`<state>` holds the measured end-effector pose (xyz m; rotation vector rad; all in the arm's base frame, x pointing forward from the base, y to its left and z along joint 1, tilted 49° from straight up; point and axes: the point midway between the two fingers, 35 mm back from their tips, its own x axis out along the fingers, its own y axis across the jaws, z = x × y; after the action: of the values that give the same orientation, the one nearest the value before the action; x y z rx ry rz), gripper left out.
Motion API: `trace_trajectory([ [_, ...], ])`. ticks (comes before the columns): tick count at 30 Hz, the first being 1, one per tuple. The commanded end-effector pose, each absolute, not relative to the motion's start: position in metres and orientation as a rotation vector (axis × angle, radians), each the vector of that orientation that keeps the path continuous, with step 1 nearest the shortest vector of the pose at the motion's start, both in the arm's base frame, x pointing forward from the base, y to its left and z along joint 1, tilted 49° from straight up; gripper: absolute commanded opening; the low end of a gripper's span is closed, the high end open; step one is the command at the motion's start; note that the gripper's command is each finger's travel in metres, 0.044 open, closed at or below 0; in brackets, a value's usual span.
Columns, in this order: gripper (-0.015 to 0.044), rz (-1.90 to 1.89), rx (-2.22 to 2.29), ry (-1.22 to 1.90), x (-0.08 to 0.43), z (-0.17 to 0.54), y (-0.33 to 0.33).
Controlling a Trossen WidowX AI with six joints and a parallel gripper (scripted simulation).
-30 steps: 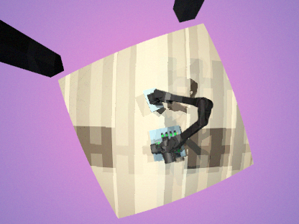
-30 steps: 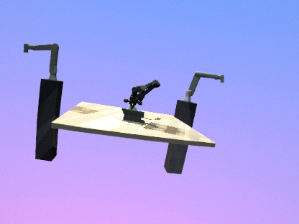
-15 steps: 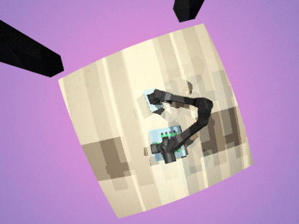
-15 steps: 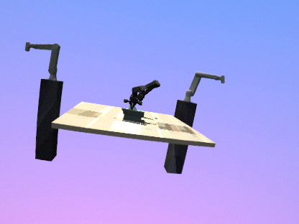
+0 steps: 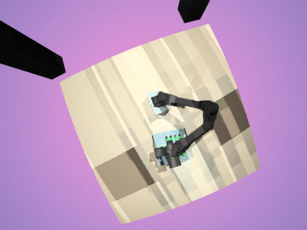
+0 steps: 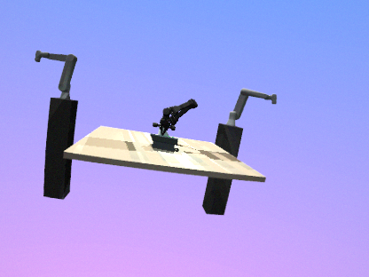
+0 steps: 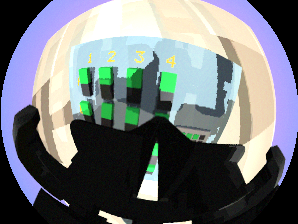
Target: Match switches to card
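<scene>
Purple haze surrounds the striped beige table (image 5: 111,110), where the pale blue switch panel (image 5: 162,138) sits near the middle. Over it the gripper (image 7: 148,137) hangs clenched on nothing, its fingers above the green-and-grey switches (image 7: 136,79).

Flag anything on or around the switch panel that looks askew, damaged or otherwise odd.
Nothing stands out. The switch panel lies flat on the table, and the shut gripper hangs over its switches, holding nothing.
</scene>
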<state>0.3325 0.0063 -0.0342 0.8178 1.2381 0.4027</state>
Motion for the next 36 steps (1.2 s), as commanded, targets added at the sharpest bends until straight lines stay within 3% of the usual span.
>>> trace_trajectory([
  [1,0.0,0.397,0.823,1.244,0.331,-0.036,0.007],
  [18,0.0,0.383,0.824,1.222,0.309,0.008,-0.035],
  [27,0.0,0.385,0.828,1.223,0.288,0.068,0.036],
  [36,0.0,0.399,0.827,1.246,0.299,0.046,0.061],
])
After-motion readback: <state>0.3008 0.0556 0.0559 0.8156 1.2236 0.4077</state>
